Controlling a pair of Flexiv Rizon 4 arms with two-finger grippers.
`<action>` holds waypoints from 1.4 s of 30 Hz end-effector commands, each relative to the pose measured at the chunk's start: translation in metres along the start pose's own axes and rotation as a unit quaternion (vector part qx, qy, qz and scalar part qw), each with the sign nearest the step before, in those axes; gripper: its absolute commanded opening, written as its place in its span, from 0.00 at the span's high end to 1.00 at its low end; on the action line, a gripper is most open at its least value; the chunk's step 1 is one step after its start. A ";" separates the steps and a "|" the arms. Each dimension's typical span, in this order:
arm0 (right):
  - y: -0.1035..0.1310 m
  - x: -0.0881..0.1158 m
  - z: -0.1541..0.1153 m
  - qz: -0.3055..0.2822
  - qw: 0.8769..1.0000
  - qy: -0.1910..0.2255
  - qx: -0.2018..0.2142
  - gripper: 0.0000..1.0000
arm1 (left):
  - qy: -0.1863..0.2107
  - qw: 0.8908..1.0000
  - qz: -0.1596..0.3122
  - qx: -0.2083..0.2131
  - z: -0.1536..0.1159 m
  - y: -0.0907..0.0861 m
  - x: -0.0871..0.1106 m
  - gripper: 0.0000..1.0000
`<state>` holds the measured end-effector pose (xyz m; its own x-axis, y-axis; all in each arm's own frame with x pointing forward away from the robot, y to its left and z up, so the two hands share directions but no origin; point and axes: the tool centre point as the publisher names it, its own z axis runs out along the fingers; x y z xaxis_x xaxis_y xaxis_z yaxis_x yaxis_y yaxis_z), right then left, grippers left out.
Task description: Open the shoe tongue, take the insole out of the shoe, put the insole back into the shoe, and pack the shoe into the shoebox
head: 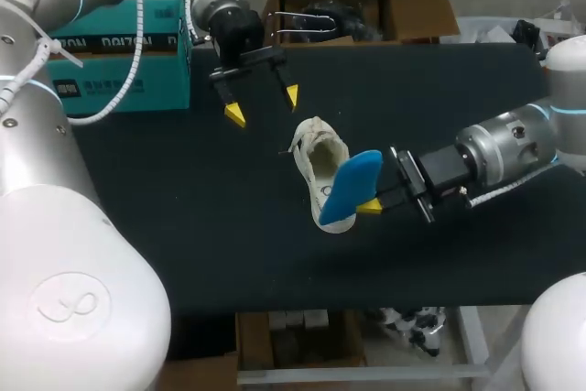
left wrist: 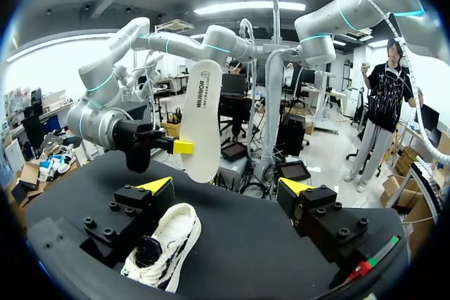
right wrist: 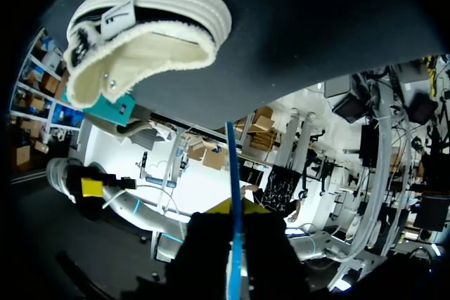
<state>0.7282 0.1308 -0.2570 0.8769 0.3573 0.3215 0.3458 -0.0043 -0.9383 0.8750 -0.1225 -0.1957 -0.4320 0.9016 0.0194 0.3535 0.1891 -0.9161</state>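
Note:
A white shoe [head: 318,164] lies on the black table [head: 183,226], opening up. My right gripper [head: 371,206] is shut on a blue insole [head: 352,191], held in the air over the shoe's near end. The left wrist view shows the insole's white top face upright above the shoe [left wrist: 165,247], pinched by the right gripper [left wrist: 177,147]. From the right wrist the insole [right wrist: 234,194] appears edge-on between the fingers, with the shoe [right wrist: 140,40] ahead. My left gripper [head: 263,104] hangs open behind the shoe, holding nothing; its own view shows the tips [left wrist: 226,187] wide apart.
A teal shoebox [head: 119,52] stands at the back left of the table, beside my left arm. A brown cardboard box [head: 357,6] sits behind the table's far edge.

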 end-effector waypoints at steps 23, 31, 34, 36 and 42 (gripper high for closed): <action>0.001 0.000 -0.002 0.000 1.000 -0.002 0.002 1.00 | 0.002 1.000 0.000 0.001 -0.001 0.001 -0.001 0.00; 0.003 0.005 0.001 0.007 1.000 0.022 -0.015 1.00 | -0.075 0.997 -0.010 -0.010 0.017 -0.002 0.012 0.00; 0.005 0.005 0.002 0.005 0.998 0.053 -0.026 1.00 | -0.138 0.990 -0.008 -0.007 0.027 -0.005 0.026 0.00; 0.005 0.006 0.002 0.004 0.997 0.067 -0.033 1.00 | -0.177 0.984 -0.008 0.005 0.031 -0.008 0.034 0.00; 0.005 0.010 0.005 -0.001 0.995 0.091 -0.043 1.00 | -0.268 0.963 -0.014 -0.004 0.048 -0.010 0.043 0.00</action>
<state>0.7444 0.1388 -0.2626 0.9160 0.2113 0.3409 0.3615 -0.0669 -0.9300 0.8531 -0.1046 -0.2008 -0.5613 0.8274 -0.0196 0.3149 0.1916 -0.9296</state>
